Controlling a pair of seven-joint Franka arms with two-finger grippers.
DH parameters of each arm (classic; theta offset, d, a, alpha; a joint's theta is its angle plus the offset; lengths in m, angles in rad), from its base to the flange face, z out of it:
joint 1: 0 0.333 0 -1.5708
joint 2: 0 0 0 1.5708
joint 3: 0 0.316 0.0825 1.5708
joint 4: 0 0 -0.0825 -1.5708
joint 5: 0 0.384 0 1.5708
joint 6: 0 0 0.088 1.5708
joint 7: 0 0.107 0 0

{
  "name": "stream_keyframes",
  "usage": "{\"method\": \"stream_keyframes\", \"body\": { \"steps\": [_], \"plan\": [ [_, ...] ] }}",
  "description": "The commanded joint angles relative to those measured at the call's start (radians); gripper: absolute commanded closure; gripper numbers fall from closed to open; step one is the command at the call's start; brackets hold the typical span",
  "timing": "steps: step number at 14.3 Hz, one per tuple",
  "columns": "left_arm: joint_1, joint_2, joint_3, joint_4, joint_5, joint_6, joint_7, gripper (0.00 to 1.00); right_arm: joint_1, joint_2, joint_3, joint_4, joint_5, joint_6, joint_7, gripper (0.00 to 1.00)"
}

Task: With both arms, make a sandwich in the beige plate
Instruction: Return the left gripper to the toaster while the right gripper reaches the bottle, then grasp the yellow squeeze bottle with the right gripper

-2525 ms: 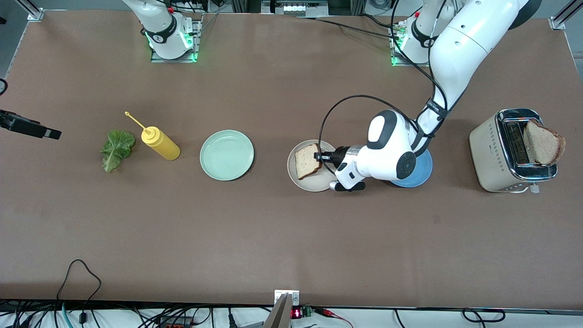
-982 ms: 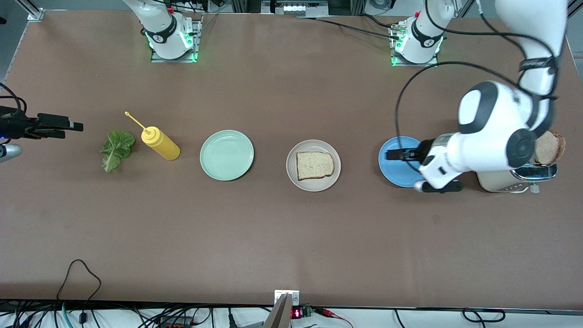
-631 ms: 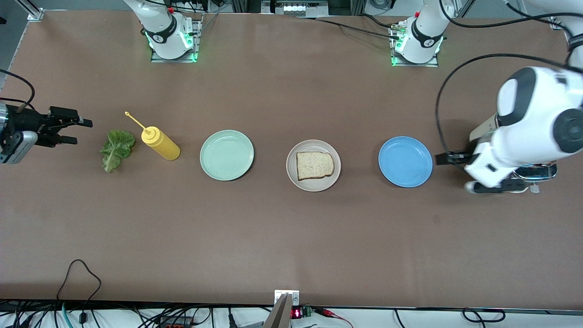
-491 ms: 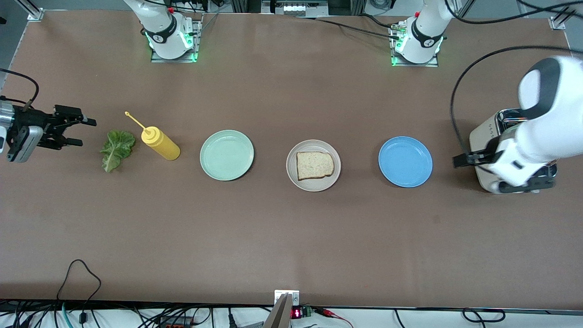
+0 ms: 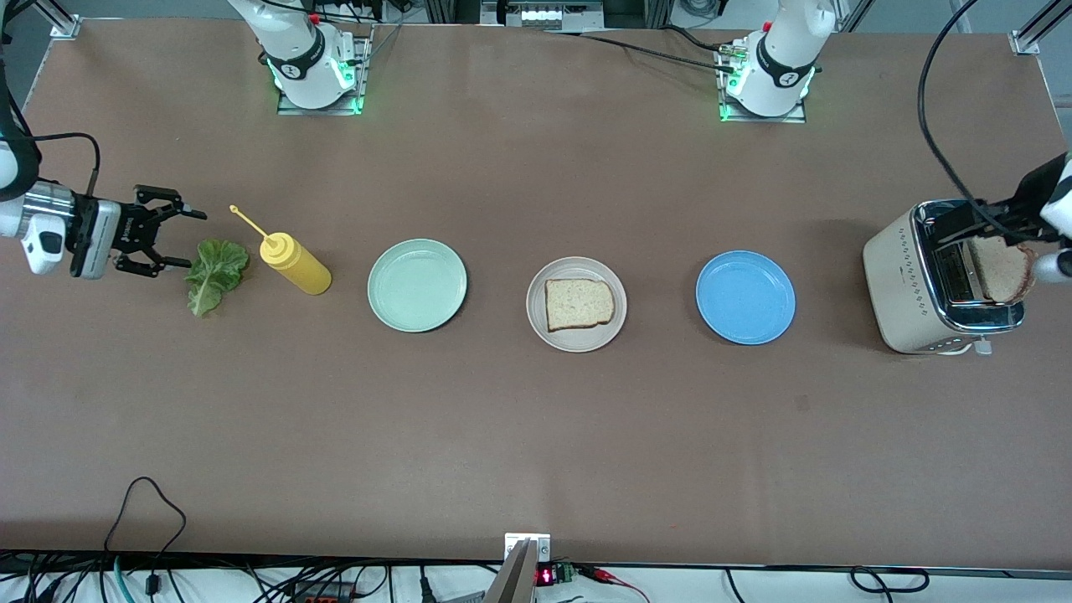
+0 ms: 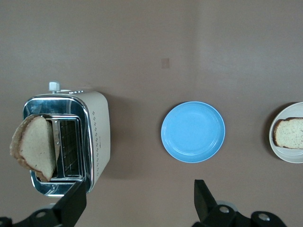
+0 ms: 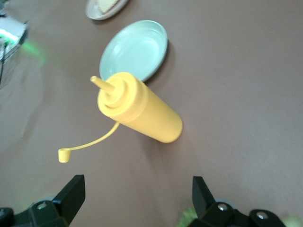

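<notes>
One slice of bread (image 5: 578, 303) lies flat on the beige plate (image 5: 576, 344) at mid-table. A second slice (image 5: 1001, 268) stands in a slot of the toaster (image 5: 909, 285) at the left arm's end. My left gripper (image 5: 950, 224) hangs open over the toaster, with nothing between its fingers (image 6: 75, 201); its wrist view shows the toaster slice (image 6: 34, 147). The green lettuce leaf (image 5: 216, 273) lies at the right arm's end. My right gripper (image 5: 191, 240) is open and empty right beside the leaf, whose edge shows by one finger (image 7: 203, 194).
A yellow squeeze bottle (image 5: 293, 264) with its cap hanging off stands beside the lettuce, close to the right gripper. A mint green plate (image 5: 416, 285) and a blue plate (image 5: 745, 297) flank the beige one, both bare.
My left arm has let go of the slice on the beige plate and swung past the blue plate to over the toaster. My right gripper has moved in toward the lettuce.
</notes>
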Motion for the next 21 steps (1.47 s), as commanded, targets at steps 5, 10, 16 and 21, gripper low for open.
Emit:
{"method": "stream_keyframes", "body": {
  "steps": [5, 10, 16, 21],
  "plan": [
    [-0.022, -0.021, -0.026, -0.016, 0.009, -0.03, -0.037, 0.0, -0.055, 0.079, 0.021, -0.101, 0.133, 0.059, -0.38, 0.0],
    [-0.015, -0.141, -0.031, -0.214, 0.008, 0.096, -0.025, 0.0, -0.053, 0.165, 0.021, -0.099, 0.218, 0.096, -0.542, 0.0],
    [-0.002, -0.15, -0.028, -0.22, 0.011, 0.085, -0.02, 0.0, -0.036, 0.23, 0.025, -0.093, 0.344, 0.118, -0.633, 0.0],
    [-0.001, -0.15, -0.029, -0.211, 0.009, 0.056, 0.003, 0.0, -0.015, 0.251, 0.05, -0.089, 0.418, 0.155, -0.635, 0.0]
  ]
}}
